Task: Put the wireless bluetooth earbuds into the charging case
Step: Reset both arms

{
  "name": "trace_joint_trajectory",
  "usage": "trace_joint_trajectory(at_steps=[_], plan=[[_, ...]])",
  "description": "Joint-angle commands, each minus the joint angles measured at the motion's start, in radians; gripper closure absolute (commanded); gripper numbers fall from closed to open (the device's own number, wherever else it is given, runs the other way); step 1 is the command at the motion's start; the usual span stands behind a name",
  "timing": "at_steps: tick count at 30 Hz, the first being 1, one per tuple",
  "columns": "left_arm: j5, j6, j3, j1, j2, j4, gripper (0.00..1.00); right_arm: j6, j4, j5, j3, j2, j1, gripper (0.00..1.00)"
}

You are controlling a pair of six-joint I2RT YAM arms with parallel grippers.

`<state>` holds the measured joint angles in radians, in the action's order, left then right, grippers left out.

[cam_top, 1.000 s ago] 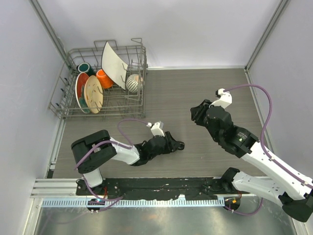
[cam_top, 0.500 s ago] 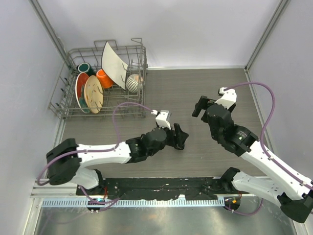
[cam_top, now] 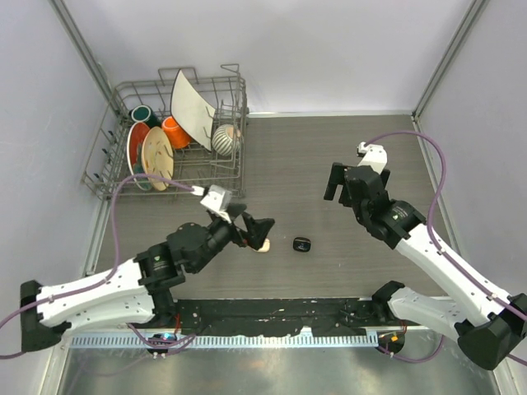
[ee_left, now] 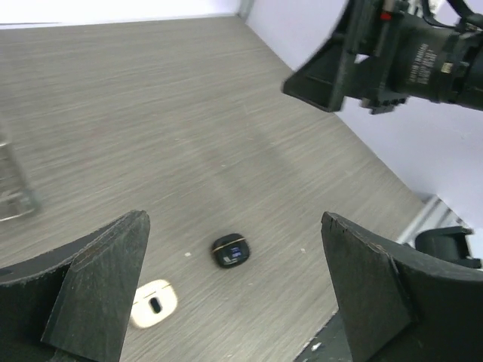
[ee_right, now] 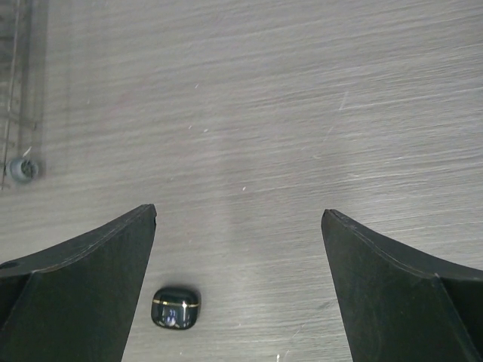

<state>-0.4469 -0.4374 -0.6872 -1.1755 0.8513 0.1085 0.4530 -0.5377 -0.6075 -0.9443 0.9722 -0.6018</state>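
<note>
Grey wood-grain table (cam_top: 329, 148), white walls on three sides.

Left gripper (ee_left: 234, 220): jaws spread wide, nothing between them, no contact with any object. It is held above the near-centre of the table. In the left wrist view the black charging case (ee_left: 230, 250) lies on the table in the gap between the two fingers, lid closed, untouched. The cream charging case (ee_left: 153, 302) lies close to it, by the left finger; from above the other finger partly covers it.

Right gripper (ee_right: 238, 214): jaws likewise wide apart and empty. It hangs over bare table, farther back and to the right, well apart from both cases.

Earbuds: none can be made out separately at this size.

Wire dish rack (cam_top: 244, 140), far left corner, holds plates, cups and a striped bowl (cam_top: 225, 138).
</note>
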Motion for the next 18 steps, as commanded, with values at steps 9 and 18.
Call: trace_joint_trajectory(at_steps=[9,18], plan=[[0.031,0.000,0.126,0.525,-0.480,-0.423,0.00,0.032,0.034,0.480,0.053,0.056,0.451,0.04],[0.252,-0.081,0.126,0.838,-0.277,-0.349,0.00,-0.025,0.093,0.389,0.085,0.019,0.471,0.04]])
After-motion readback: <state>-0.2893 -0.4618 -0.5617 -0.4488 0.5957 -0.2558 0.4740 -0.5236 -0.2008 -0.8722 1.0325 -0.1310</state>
